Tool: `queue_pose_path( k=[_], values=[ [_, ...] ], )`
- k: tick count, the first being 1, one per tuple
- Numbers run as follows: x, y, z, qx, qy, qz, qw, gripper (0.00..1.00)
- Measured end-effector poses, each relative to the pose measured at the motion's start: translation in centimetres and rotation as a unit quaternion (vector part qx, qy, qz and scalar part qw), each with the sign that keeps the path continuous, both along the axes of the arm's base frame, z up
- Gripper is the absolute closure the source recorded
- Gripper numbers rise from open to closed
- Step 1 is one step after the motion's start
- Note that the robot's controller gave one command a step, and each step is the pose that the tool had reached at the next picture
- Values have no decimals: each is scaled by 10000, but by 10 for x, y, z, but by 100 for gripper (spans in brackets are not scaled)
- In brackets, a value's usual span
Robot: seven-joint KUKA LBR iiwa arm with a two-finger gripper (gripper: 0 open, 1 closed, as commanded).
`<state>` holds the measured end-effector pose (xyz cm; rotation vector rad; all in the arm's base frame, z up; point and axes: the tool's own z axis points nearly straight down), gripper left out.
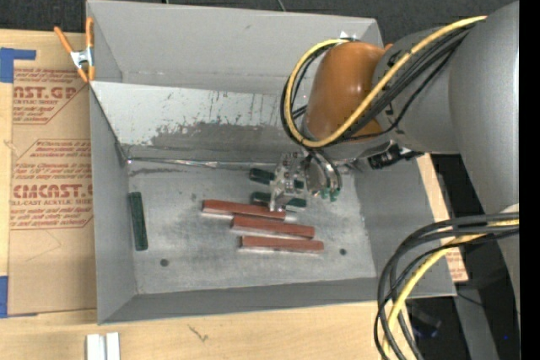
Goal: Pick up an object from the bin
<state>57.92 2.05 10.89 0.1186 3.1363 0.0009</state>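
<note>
Gripper (291,188): width can't be told.
Brown bar (240,210): at its 8 o'clock, looks stiff, light (probably slick); pinch mid-length.

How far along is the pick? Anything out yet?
Done: the gripper is down in the bin, at the right end of the uppermost red-brown bar. In hand: nothing visibly lifted; three red-brown bars and the dark green bar at left lie on the floor. Left: grasp and lift one out.

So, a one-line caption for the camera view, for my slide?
Claw over three reddish-brown bars in the grey bin; a dark green bar lies apart at left.
</note>
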Motion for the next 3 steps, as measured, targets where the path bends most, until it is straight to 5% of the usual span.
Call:
queue_pose_path(
  k=[3],
  values=[
    [0,0,19,1,10,1,10000,100]
  ],
)
